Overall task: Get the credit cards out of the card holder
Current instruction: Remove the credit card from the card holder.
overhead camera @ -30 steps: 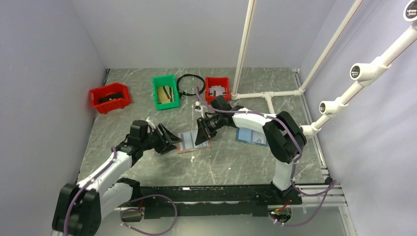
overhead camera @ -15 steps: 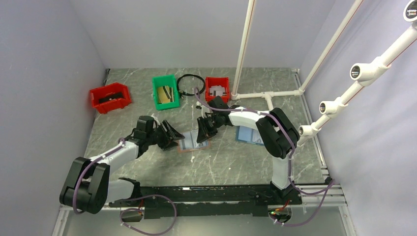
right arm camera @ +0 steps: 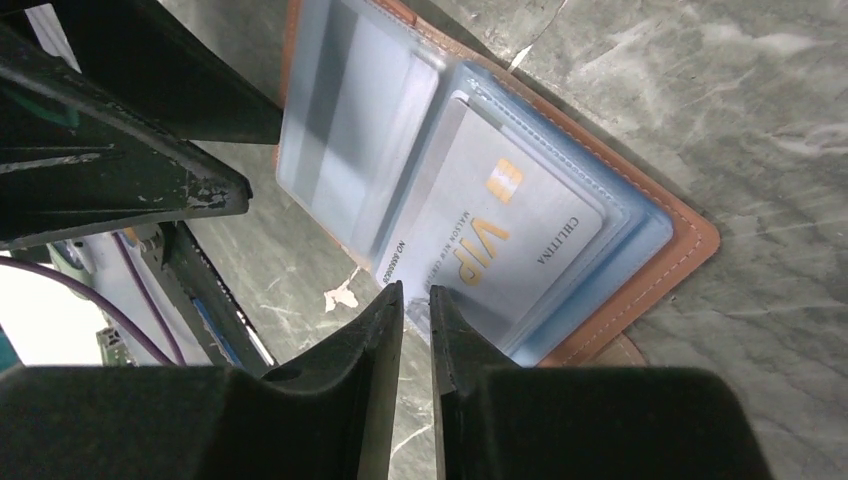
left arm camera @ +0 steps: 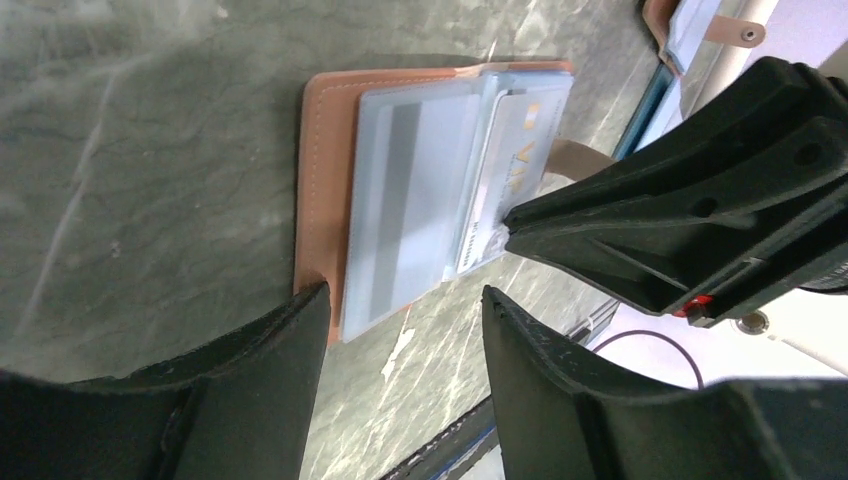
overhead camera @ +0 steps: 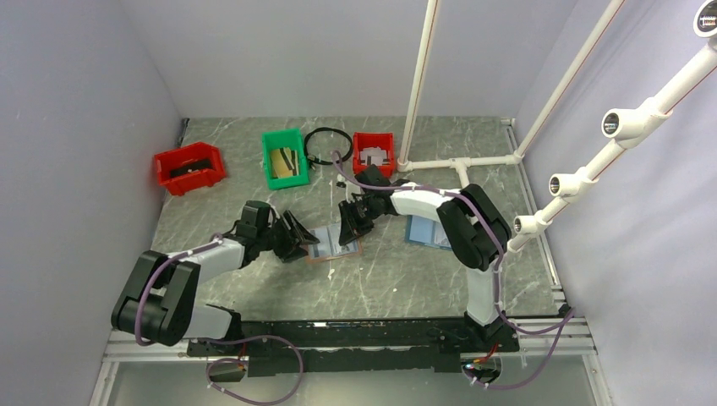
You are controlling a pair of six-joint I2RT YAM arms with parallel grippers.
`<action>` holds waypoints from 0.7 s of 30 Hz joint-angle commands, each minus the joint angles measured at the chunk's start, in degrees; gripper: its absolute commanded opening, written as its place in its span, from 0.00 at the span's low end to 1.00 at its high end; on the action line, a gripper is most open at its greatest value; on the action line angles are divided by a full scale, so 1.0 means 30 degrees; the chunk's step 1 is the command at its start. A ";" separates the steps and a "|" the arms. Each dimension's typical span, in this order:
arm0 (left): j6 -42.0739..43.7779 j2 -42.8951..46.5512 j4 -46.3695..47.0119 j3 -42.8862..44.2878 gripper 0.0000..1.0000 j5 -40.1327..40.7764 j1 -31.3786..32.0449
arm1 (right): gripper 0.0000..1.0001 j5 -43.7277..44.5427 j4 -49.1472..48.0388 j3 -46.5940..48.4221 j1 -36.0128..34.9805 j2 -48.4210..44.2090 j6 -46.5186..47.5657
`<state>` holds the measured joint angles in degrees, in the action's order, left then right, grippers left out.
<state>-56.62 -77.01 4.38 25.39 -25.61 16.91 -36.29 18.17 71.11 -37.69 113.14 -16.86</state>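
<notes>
Top view, left elbow (overhead camera: 159,286) swung inward since a second ago, card holder (overhead camera: 332,245) open flat on table (overhead camera: 406,279), long axis left-right between left gripper (overhead camera: 298,237) and right gripper (overhead camera: 347,228), left wrist, left fingers (left arm camera: 250,380) spread at holder's edge, right wrist, right fingers (right arm camera: 350,380) slightly apart at card (right arm camera: 500,220) edge.

**Card holder** (overhead camera: 331,244): bifold, reddish-brown cover, pale blue pocket pages. It lies open and flat on the counter (overhead camera: 397,279), nearer than the green bin (overhead camera: 285,158) and slightly to its right.

**Credit cards:**
- VIP card (right arm camera: 500,230): silver with gold lettering, face up on one page.
- grey striped card (right arm camera: 340,110): pocketed in the other page.
</notes>
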 commanded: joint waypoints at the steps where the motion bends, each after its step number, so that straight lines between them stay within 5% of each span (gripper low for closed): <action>1: 0.0039 -0.0255 0.2098 0.0069 0.61 -0.0529 0.0162 | 0.19 0.0588 0.0502 0.0758 0.0025 0.0486 0.0260; 13: -0.0551 -0.0316 0.5985 -0.0311 0.57 -0.2044 0.0458 | 0.22 -0.0208 0.0496 0.0790 0.0025 -0.0039 0.0536; 21: -0.0807 -0.0827 0.6888 0.0027 0.57 -0.2259 0.0743 | 0.41 -0.2575 -0.0642 0.0088 0.0811 -0.1305 -0.0260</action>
<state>-58.22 -79.33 20.53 24.45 -30.74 18.52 -39.59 19.05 72.16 -37.19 113.43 -16.32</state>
